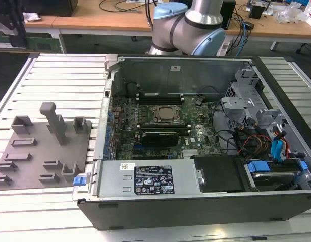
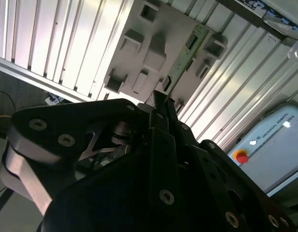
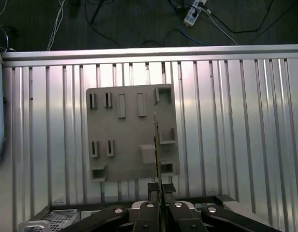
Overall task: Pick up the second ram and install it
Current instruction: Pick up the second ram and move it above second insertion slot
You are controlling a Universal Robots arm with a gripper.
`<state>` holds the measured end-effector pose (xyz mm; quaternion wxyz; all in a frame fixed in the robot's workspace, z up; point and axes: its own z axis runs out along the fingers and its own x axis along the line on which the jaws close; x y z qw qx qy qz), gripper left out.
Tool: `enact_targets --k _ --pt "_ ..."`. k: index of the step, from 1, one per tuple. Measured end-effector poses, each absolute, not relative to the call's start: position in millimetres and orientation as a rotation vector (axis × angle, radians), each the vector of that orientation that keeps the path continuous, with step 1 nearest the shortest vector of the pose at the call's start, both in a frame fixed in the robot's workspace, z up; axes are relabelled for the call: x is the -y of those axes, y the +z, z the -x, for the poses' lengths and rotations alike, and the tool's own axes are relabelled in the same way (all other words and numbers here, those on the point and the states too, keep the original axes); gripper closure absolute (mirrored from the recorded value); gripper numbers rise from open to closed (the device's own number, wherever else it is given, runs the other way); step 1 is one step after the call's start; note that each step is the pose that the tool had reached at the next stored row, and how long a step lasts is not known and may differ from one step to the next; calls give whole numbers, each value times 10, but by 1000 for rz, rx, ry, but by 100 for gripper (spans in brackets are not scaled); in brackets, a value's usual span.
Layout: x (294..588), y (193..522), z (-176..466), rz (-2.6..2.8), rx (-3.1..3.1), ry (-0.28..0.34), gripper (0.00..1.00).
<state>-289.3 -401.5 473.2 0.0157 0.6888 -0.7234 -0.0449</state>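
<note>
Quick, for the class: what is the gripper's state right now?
Gripper: closed on the second ram, holding it edge-on, clear of the grey fixture plate.

Beyond the ribbed aluminium tabletop [image 1: 59, 75] stands a wooden desk [image 1: 95, 20]; beside the tabletop, dark floor [image 3: 129, 24] carries loose cables [image 3: 56, 23] and a power strip [image 3: 191, 15].

exterior view looks down on computer case [image 1: 196, 214] and fixture plate [image 1: 37, 151]; both wrist views face that plate past the jaws.
</note>
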Motion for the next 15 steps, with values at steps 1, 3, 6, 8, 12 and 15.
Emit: enact_targets --k 1,3,6,8,12,15 --pt "4015 4733 2848 -2143 2250 -140 86" --pt "4015 4733 2786 -2143 2250 -140 86" --pt "4015 4732 2607 -2142 2250 -140 86" --pt "4015 4733 2503 -2142 2249 -141 86" --pt "4014 4733 2282 -2142 2249 -141 86" --pt "4015 4733 2135 -2142 2249 -142 86"
